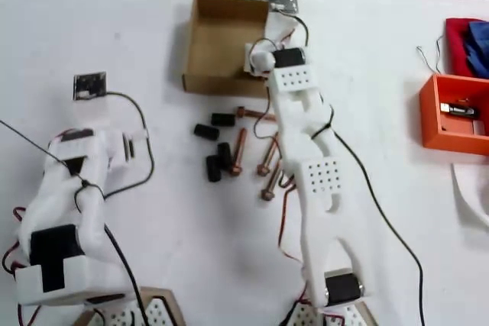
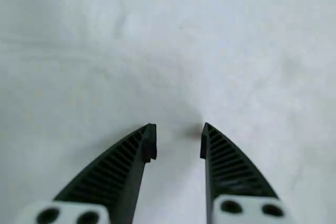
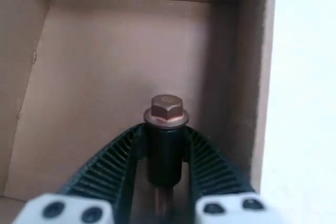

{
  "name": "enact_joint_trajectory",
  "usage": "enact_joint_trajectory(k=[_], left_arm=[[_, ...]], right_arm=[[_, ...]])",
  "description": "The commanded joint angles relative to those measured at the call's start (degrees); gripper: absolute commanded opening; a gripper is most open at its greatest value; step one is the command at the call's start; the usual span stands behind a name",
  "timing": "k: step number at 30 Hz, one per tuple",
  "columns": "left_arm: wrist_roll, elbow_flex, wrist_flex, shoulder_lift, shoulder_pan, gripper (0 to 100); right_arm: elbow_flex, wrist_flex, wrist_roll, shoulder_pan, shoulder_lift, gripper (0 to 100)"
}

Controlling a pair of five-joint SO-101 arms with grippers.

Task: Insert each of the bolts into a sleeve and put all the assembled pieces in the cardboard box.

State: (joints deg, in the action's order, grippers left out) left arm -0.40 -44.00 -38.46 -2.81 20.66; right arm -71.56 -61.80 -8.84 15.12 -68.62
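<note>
My right gripper [image 3: 165, 150] is shut on an assembled piece [image 3: 166, 135], a copper bolt sitting in a black sleeve, held over the inside of the cardboard box [image 3: 105, 66]. From above, that arm [image 1: 294, 89] leans over the box [image 1: 218, 43] at its right side. Several loose copper bolts [image 1: 265, 159] and black sleeves [image 1: 214, 146] lie on the table in front of the box. My left gripper [image 2: 177, 142] is open above bare white table, with nothing between its fingers. The left arm [image 1: 69, 204] stands folded at the left.
An orange tray [image 1: 451, 116] and red and blue cloth [image 1: 467, 43] sit at the right edge. Small camera boards [image 1: 90, 85] sit on the arms' wrists, with cables trailing from both arms. White table surface spreads left of the box.
</note>
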Motion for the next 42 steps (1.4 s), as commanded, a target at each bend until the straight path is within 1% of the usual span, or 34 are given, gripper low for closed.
enact_joint_trajectory(k=[1, 10, 14, 15, 20, 27, 34, 37, 42], left_arm=[[-0.44, 2.33, -0.44, -0.26, -0.70, 16], [-0.44, 2.33, -0.53, -0.26, -0.70, 16], [-0.44, 2.33, -0.53, -0.26, -0.70, 16], [-0.44, 2.33, -0.53, -0.26, -0.70, 16], [-0.44, 2.33, -0.53, -0.26, -0.70, 16], [-0.44, 2.33, -0.53, -0.26, -0.70, 16], [-0.44, 2.33, -0.53, -0.26, -0.70, 16], [-0.44, 2.33, -0.53, -0.26, -0.70, 16], [-0.35, 2.33, -0.44, -0.26, -0.70, 16]], right_arm=[[-1.05, 0.04, -0.26, -0.75, 0.66, 1.9], [-0.53, -0.04, -0.18, -0.66, 0.48, 2.7], [-0.53, -0.13, -0.18, -0.48, 0.48, 10.7], [-0.53, -0.13, -0.18, -0.31, 0.48, 11.2], [-0.88, 0.13, -0.18, -0.04, 0.48, 6.2], [-2.02, -0.13, -0.09, 0.04, 2.07, 7.0], [-9.93, -5.05, 7.21, 0.40, 9.89, 6.6], [-13.54, -10.86, 8.26, 0.31, 14.37, 6.6], [-17.49, -19.65, 7.91, 0.22, 18.86, 6.9]])
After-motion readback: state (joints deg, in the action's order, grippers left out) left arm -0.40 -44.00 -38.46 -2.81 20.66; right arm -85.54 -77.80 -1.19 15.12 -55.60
